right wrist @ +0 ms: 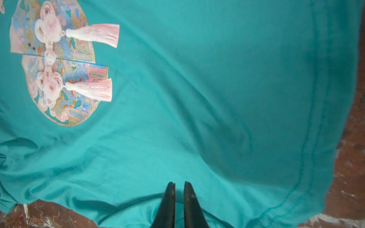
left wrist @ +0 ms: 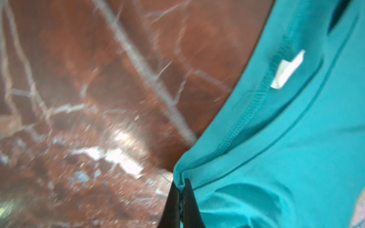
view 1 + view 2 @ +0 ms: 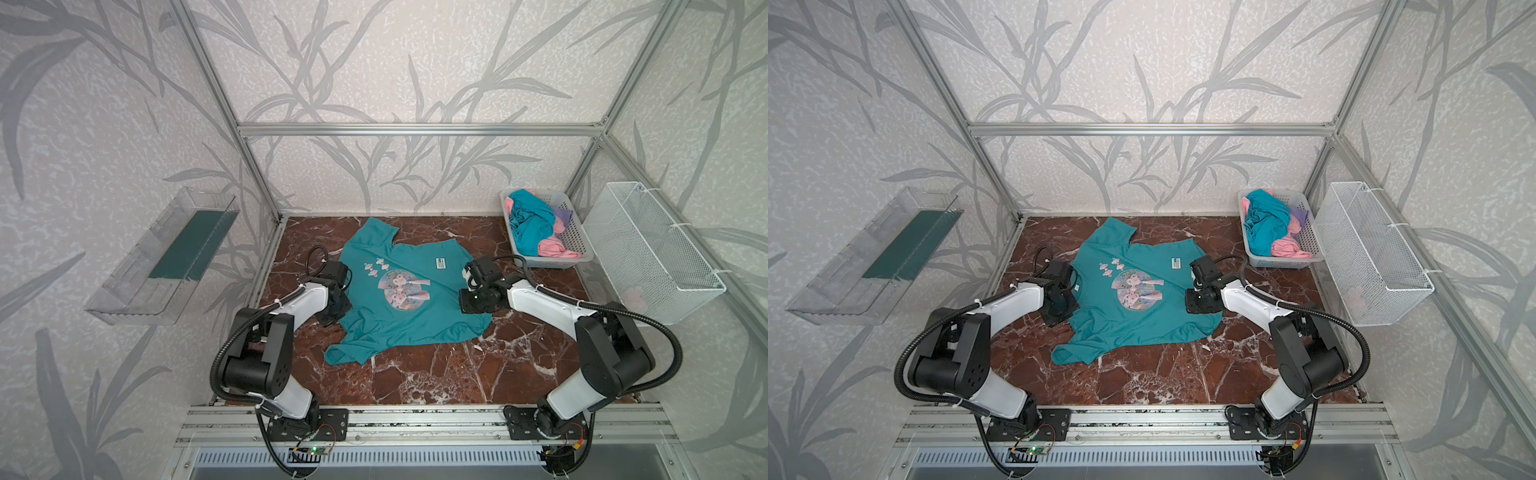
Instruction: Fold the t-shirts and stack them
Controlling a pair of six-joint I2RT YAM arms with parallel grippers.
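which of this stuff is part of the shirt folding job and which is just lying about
Job: printed teal shirt on the table, pinched by the left gripper; teal shirt, pink shirt and lilac shirt piled in the grey basket.
Lying about: the grey basket itself, wire basket, clear tray.

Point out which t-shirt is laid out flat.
The teal t-shirt with the pink print, spread on the marble table; the other t-shirts lie crumpled in the grey basket.

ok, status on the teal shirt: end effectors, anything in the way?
Left end effector shut on teal t-shirt by collar. Right end effector over the shirt, holding nothing. Shirt spread print-up, unfolded. Nothing on it.
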